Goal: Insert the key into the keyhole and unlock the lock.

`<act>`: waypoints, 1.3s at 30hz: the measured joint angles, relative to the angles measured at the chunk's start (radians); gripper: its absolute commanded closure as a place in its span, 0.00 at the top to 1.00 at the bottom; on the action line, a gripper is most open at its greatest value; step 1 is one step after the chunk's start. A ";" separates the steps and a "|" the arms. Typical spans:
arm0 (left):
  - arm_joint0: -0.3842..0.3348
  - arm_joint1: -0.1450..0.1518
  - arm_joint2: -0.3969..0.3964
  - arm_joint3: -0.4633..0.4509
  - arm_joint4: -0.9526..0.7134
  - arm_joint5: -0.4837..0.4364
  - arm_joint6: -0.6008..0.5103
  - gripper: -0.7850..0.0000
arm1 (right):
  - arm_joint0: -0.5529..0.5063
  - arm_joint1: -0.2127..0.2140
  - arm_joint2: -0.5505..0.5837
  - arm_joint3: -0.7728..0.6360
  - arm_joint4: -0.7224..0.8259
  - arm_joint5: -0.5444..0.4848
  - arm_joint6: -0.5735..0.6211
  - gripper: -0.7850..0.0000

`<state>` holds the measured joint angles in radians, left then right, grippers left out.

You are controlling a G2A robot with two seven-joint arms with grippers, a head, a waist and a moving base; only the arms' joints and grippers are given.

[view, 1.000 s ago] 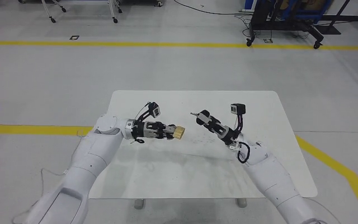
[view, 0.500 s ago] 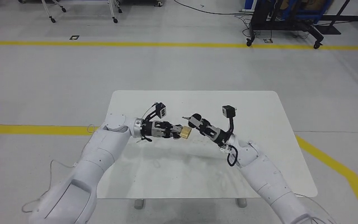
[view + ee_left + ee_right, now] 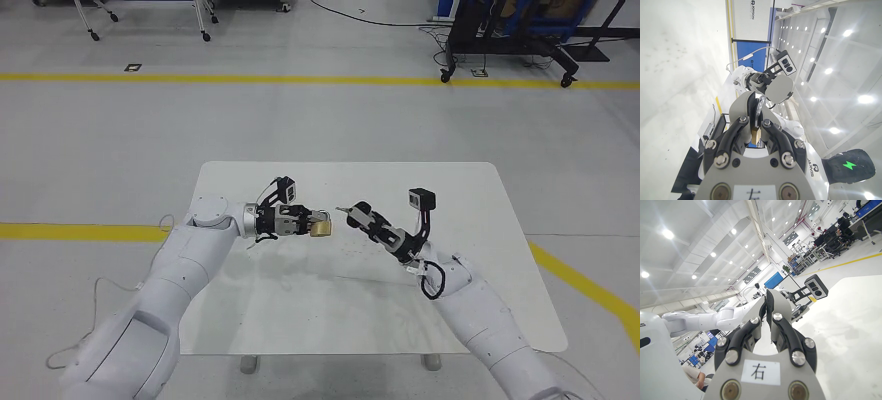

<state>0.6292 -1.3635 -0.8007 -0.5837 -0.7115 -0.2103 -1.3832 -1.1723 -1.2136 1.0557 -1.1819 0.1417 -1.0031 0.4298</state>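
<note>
The right hand (image 3: 352, 212) has its fingers pressed together, with no gap between the pads in its own wrist view. A thin sliver juts from their tip, which I take to be the key (image 3: 343, 209). Its long axis runs on from the fingers, pointing across toward the other arm.

Just beside that tip, but apart from it, hangs the brass lock (image 3: 320, 228). The left hand (image 3: 308, 221) is clamped on it at the shackle end, and the body sticks out toward the robot. Both hands hover above the white surface (image 3: 450, 190), near its middle.

From the top view the key tip sits slightly to the far side of the lock body, not in line with its end face. The keyhole is too small to make out. My judgement is that the coming move turns on this sideways offset. The key needs to come nearer the robot and line up with the lock's long axis before it is pushed in.
</note>
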 measured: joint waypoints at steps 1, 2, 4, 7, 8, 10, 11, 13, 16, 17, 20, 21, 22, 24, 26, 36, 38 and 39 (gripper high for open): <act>0.000 0.000 0.000 0.000 0.000 0.000 0.000 0.00 | 0.000 0.000 0.000 0.000 -0.002 0.000 0.000 0.00; 0.000 0.000 0.000 0.000 -0.001 0.000 -0.001 0.00 | 0.000 0.000 0.000 0.000 -0.002 0.000 0.000 0.00; 0.000 0.000 0.000 0.000 -0.001 0.000 -0.001 0.00 | 0.000 0.000 0.000 0.000 -0.002 0.000 0.000 0.00; 0.000 0.000 0.000 0.000 -0.001 0.000 -0.001 0.00 | 0.000 0.000 0.000 0.000 -0.001 0.000 0.000 0.00; 0.001 0.000 0.000 -0.001 -0.001 0.001 -0.001 0.00 | 0.000 0.000 0.000 0.000 -0.001 0.000 0.000 0.00; 0.015 -0.002 -0.004 -0.007 -0.013 0.034 0.032 0.00 | -0.004 -0.001 -0.003 -0.005 0.004 0.003 -0.004 0.00; 0.023 -0.004 -0.008 -0.012 -0.032 0.075 0.068 0.00 | -0.011 -0.002 -0.008 -0.015 0.019 0.009 -0.008 0.00; 0.033 -0.008 -0.015 -0.027 -0.058 0.199 0.162 0.00 | -0.023 -0.002 -0.009 -0.030 0.056 0.029 -0.005 0.00; 0.028 -0.014 -0.010 -0.046 -0.063 0.338 0.283 0.00 | -0.037 0.007 0.015 -0.029 0.066 0.102 0.010 0.00; 0.028 -0.016 -0.009 -0.051 -0.053 0.363 0.303 0.00 | -0.044 0.012 0.027 -0.035 0.062 0.139 0.017 0.00; 0.023 -0.024 -0.008 -0.065 -0.054 0.418 0.349 0.00 | -0.096 0.030 0.081 -0.104 0.088 0.231 0.050 0.00; 0.022 -0.026 -0.007 -0.070 -0.057 0.427 0.355 0.00 | -0.119 0.037 0.104 -0.134 0.095 0.246 0.061 0.00; 0.019 -0.028 -0.006 -0.076 -0.054 0.423 0.357 0.00 | -0.151 0.047 0.137 -0.179 0.098 0.260 0.070 0.00; 0.021 -0.030 -0.008 -0.076 -0.057 0.412 0.347 0.00 | -0.193 0.055 0.174 -0.235 0.098 0.272 0.077 0.00; 0.022 -0.030 -0.009 -0.075 -0.060 0.411 0.343 0.00 | -0.191 0.056 0.173 -0.235 0.097 0.273 0.077 0.00; 0.022 -0.030 -0.009 -0.075 -0.060 0.411 0.344 0.00 | -0.186 0.055 0.171 -0.226 0.097 0.272 0.077 0.00; 0.022 -0.030 -0.009 -0.075 -0.060 0.411 0.344 0.00 | -0.186 0.055 0.171 -0.226 0.097 0.272 0.077 0.00; 0.022 -0.030 -0.009 -0.075 -0.060 0.411 0.344 0.00 | -0.186 0.055 0.171 -0.226 0.097 0.272 0.077 0.00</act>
<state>0.6510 -1.3931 -0.8095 -0.6589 -0.7714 0.2011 -1.0391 -1.3587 -1.1585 1.2263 -1.4076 0.2391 -0.7313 0.5065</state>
